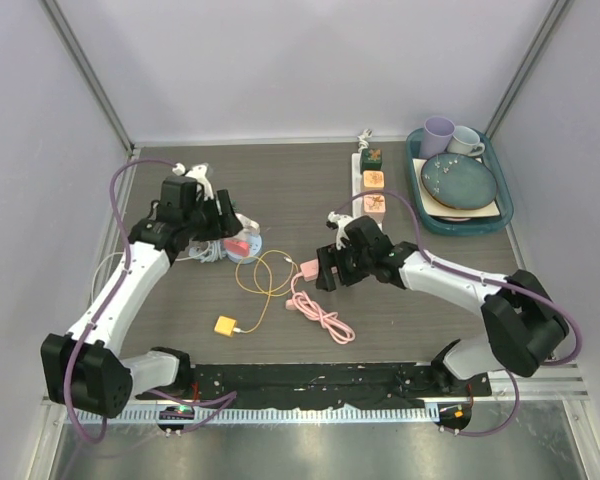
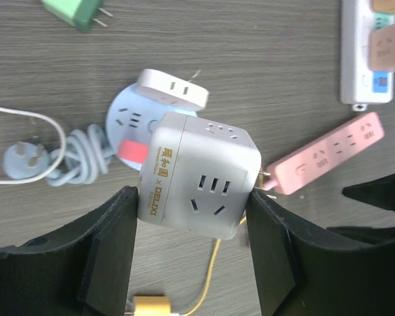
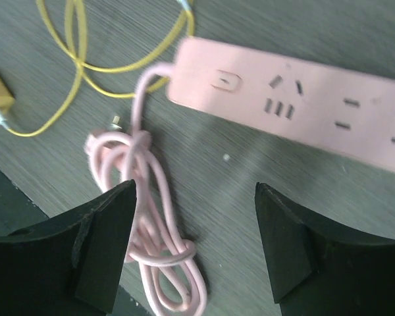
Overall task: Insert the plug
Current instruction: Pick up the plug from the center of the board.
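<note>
My left gripper (image 2: 191, 201) is shut on a grey cube adapter (image 2: 197, 171) with sockets on its faces. The cube is tilted, and metal prongs (image 2: 266, 179) stick out of its right side towards the pink power strip (image 2: 329, 151). In the top view the left gripper (image 1: 220, 215) is at mid-left and the pink strip (image 1: 308, 268) lies near the centre. My right gripper (image 3: 194, 191) hangs open just above the table, beside the pink strip (image 3: 303, 105) and its coiled pink cord (image 3: 151, 217). Nothing is between its fingers.
Under the cube lie a round blue socket (image 2: 128, 122), a white adapter (image 2: 174, 89) and a grey-blue plug (image 2: 20, 161). A yellow cable (image 1: 265, 275) with a yellow block (image 1: 225, 325) sits in the middle. A white strip (image 1: 370, 185) and a tray (image 1: 500, 215) of dishes stand at the back right.
</note>
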`<state>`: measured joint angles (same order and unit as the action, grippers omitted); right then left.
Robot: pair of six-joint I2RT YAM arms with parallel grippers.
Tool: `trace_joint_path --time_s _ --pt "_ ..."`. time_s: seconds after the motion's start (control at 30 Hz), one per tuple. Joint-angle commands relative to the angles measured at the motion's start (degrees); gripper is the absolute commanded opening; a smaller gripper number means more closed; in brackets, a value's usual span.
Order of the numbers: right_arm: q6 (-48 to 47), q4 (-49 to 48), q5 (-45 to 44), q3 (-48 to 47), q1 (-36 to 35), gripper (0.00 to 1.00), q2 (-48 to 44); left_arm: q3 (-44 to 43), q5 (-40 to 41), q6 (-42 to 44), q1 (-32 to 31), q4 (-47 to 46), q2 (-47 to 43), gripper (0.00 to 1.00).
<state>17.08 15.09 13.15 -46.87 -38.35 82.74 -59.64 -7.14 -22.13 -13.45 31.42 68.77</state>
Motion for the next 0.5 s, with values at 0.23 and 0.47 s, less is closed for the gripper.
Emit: trace_joint_path --time_s 0.23,0.47 --pt "-10.1 -32.7 -4.1 4.6 -8.0 0.79 -8.0 -2.7 3.6 -14.9 -11.8 -6.6 2.2 0.13" --pt "-11.0 -21.4 -4.7 -4.0 -6.8 0.81 -8.6 -5.0 6.1 -2.7 -16.9 -6.1 3.4 0.14"
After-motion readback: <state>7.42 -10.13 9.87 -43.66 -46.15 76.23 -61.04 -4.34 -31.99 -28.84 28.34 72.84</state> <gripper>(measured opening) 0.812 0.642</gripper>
